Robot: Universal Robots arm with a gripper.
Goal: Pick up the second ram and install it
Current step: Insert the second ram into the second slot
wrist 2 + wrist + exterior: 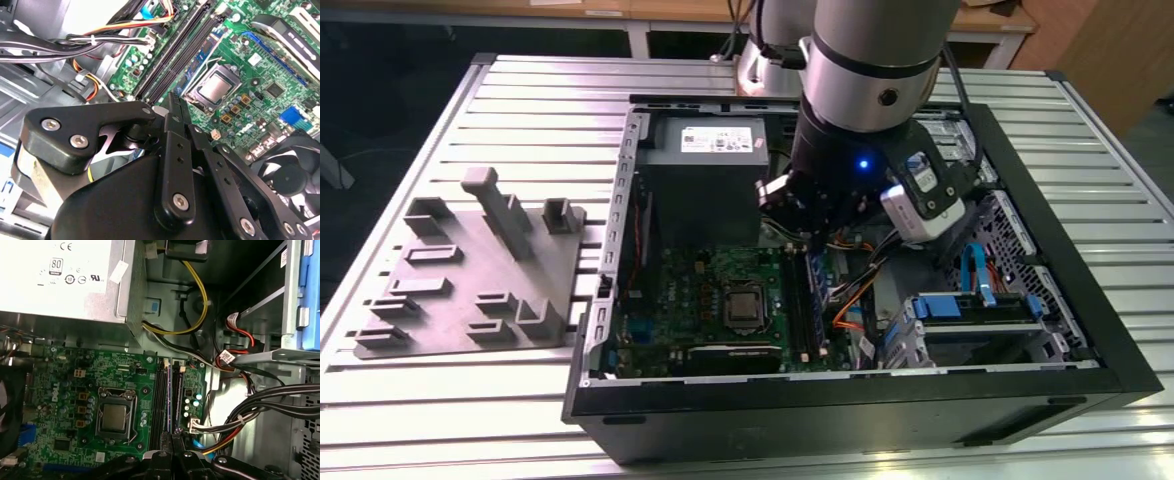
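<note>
My gripper (809, 228) hangs inside the open computer case, over the memory slots (803, 300) of the green motherboard (694, 300). In both wrist views its black fingers meet at the tips (173, 97) (172, 436), shut, with no board showing between them. A thin dark memory board with a bluish face (177, 395) (818, 295) stands on edge in a slot with another beyond it, farther from the processor (115, 416). My fingertips are just above one end of it. I cannot tell whether this board is the second ram. The black slots beside it (159, 400) look bare.
A grey fixture plate (467, 280) with upright blocks lies on the table at the exterior view's left. The power supply (700, 150) fills the case's far end. Cable bundles (240, 415) and a blue drive cage (974, 305) crowd the side beyond the slots. A fan (295, 175) sits past the processor.
</note>
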